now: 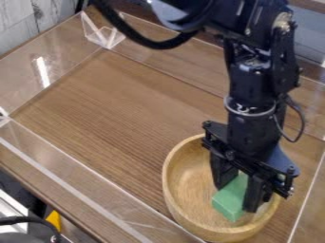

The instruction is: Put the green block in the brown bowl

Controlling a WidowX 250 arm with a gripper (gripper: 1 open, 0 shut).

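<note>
The brown bowl [185, 188], round light wood with a thick rim, sits at the front right of the wooden table. Inside it, toward its right side, is the green block [234, 202], standing on end and slightly tilted. My black gripper [250, 193] reaches straight down into the bowl with its fingers on either side of the block, shut on it. The block's upper part is hidden between the fingers; whether its lower end touches the bowl's floor I cannot tell.
Clear acrylic walls [76, 180] fence the wooden table [114, 114] on the left and front. A small clear stand [102, 34] sits at the back left corner. The arm's black body and cables rise above the bowl.
</note>
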